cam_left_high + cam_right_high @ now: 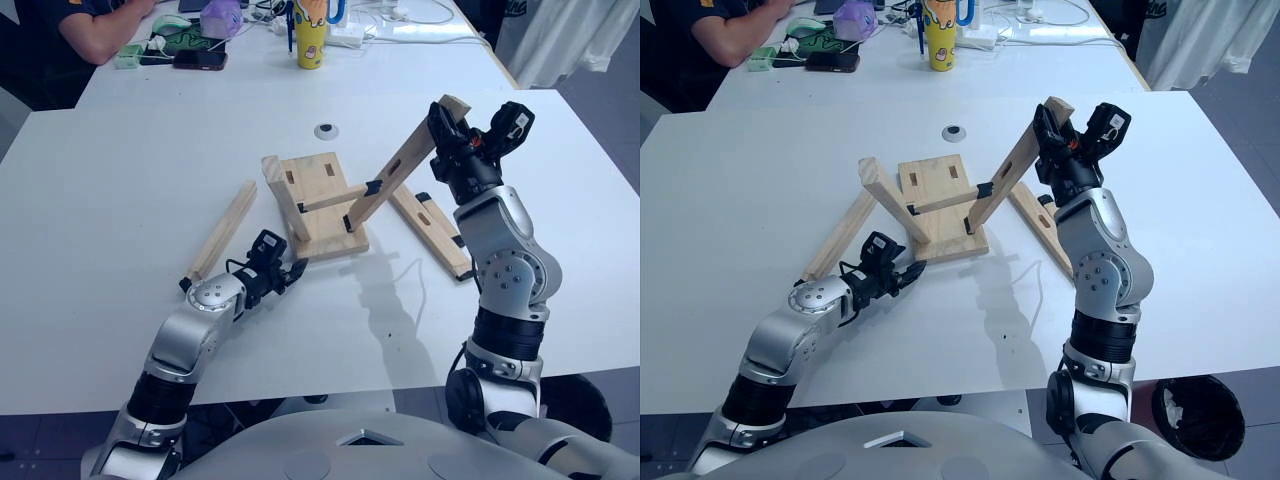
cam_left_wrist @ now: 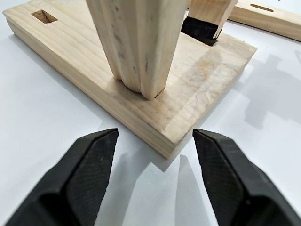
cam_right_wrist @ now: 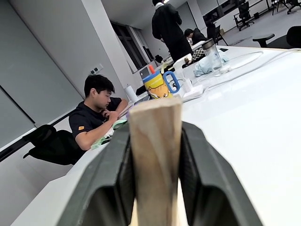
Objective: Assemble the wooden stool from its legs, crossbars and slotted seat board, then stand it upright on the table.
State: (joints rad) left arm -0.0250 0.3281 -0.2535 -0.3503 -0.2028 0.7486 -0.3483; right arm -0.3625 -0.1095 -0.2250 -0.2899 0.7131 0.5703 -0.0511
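The slotted seat board (image 1: 328, 180) lies flat mid-table. One leg (image 1: 283, 195) stands in it at its left side, and a short crossbar (image 1: 332, 199) links that leg to a second, slanted leg (image 1: 400, 168). My right gripper (image 1: 446, 124) is shut on the slanted leg's top end (image 3: 157, 150); its foot rests on the board. My left gripper (image 1: 291, 271) hangs open just above the table at the board's near corner (image 2: 174, 136), its fingers (image 2: 91, 169) apart from the wood. Loose legs lie flat to the left (image 1: 222, 230) and right (image 1: 432, 228) of the board.
A small round disc (image 1: 326, 131) sits behind the board. A thin white cable (image 1: 402, 275) curls on the far table. On the far table stand a yellow cup (image 1: 310, 40) and clutter, with a person seated there.
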